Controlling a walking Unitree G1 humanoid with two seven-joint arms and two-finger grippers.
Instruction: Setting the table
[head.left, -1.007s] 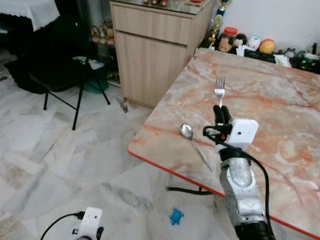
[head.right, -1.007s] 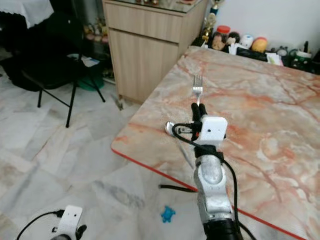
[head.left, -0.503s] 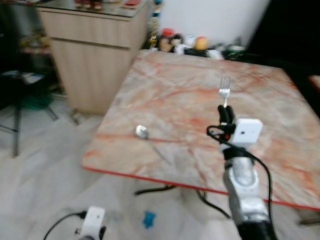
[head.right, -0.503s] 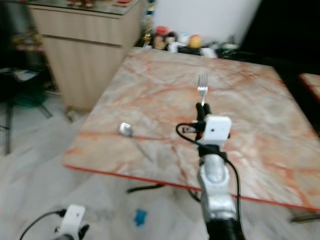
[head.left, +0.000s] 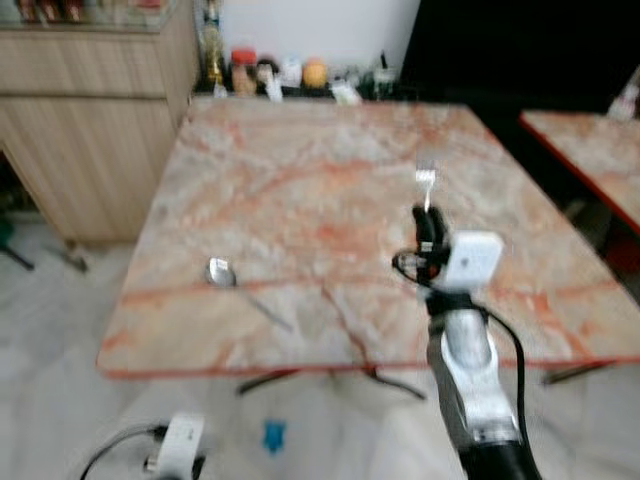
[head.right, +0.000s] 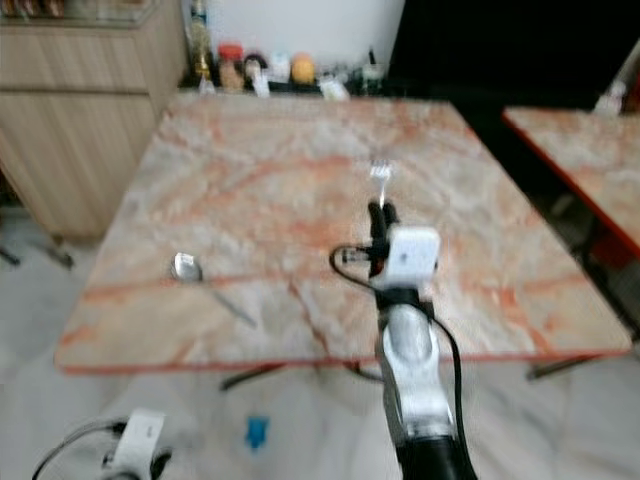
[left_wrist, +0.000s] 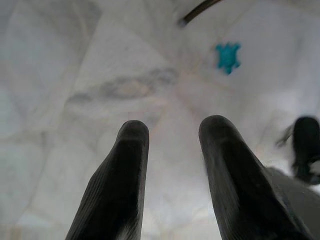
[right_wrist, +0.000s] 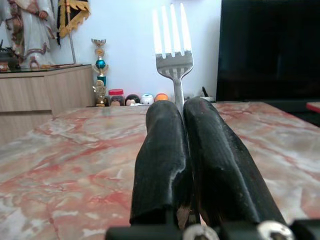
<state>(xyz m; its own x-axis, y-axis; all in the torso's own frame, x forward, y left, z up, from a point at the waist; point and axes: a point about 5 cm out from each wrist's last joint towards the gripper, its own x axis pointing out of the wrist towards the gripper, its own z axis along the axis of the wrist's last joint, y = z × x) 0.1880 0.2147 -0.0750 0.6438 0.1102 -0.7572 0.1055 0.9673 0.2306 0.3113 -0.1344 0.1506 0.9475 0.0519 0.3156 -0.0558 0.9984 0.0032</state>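
Left eye view gives me two marble tables, the nearer with one spoon (head.left: 222, 274) lying near its front edge. My right gripper (head.left: 427, 226) hovers above the table, fingers clamped on one fork (right_wrist: 173, 47), tines up. My left gripper (left_wrist: 170, 131) hangs parted over the floor (left_wrist: 65, 75), holding nothing.

Layout around your right gripper (head.left: 428, 214) over the table (head.left: 300, 180)

The fork (head.left: 425, 180) stands up from its closed fingers. To its left you find the spoon (head.left: 222, 274) lying on the table, behind it the jars (head.left: 270, 72), and the left gripper (left_wrist: 172, 130) hangs over the floor (left_wrist: 75, 60).
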